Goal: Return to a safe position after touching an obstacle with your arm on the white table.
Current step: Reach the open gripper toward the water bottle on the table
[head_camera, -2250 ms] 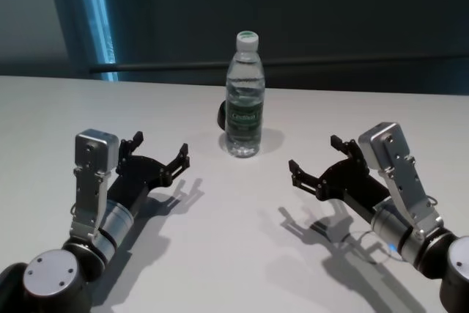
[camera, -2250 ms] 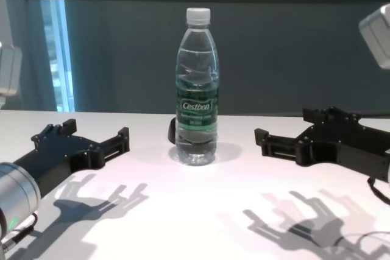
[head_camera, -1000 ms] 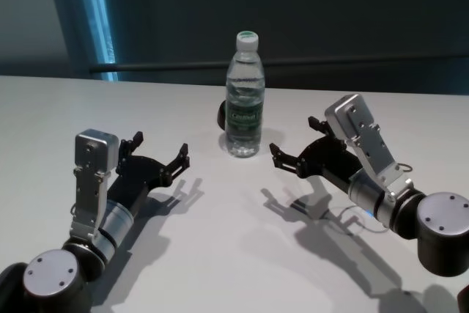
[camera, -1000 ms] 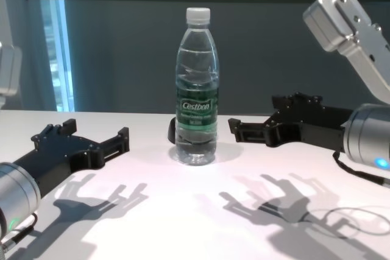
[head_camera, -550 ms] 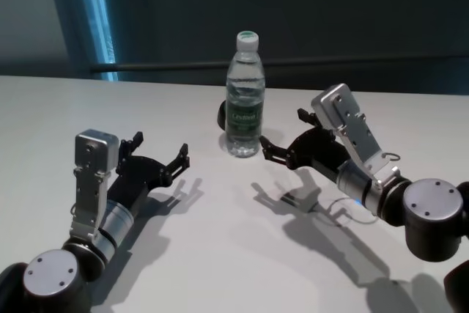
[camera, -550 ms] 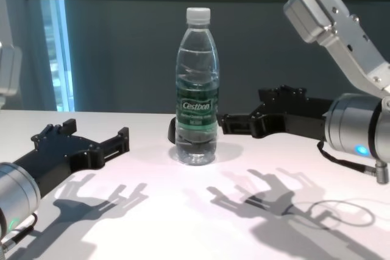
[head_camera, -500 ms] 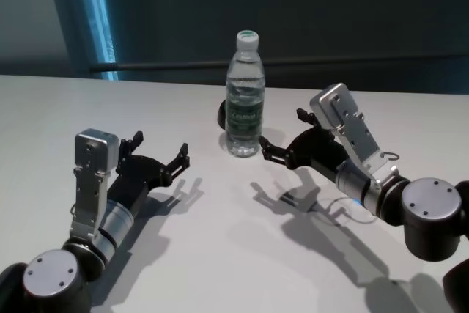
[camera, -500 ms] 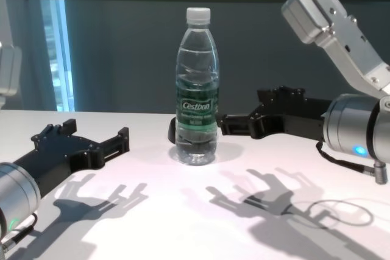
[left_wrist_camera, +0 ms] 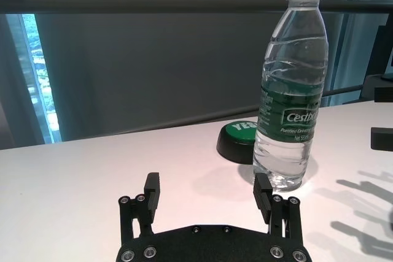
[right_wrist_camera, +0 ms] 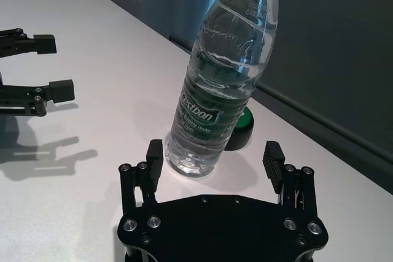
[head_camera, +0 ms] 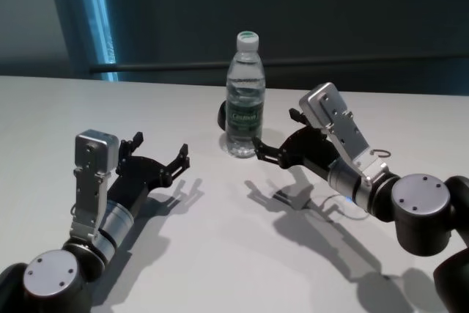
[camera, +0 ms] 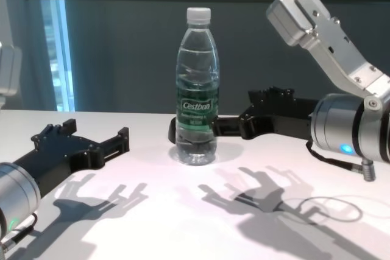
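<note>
Bottle (head_camera: 244, 100) stands upright near the middle of the table (head_camera: 220, 254), white cap on, green label facing the robot. The right claw (head_camera: 272, 139) reaches in low from the right, its fingers spread apart. One fingertip (head_camera: 254, 144) is at the bottle's base on the bottle's right side; in the right wrist view the bottle (right_wrist_camera: 224, 78) rises just beyond that finger (right_wrist_camera: 153, 154), off-centre rather than in the middle of the gap, and whether they actually touch cannot be told. Nothing is gripped. A low black-and-green button (left_wrist_camera: 238, 142) sits just behind the bottle. The left claw (head_camera: 163, 155) lies low over the table, well to the left of the bottle, also spread apart and holding nothing.
</note>
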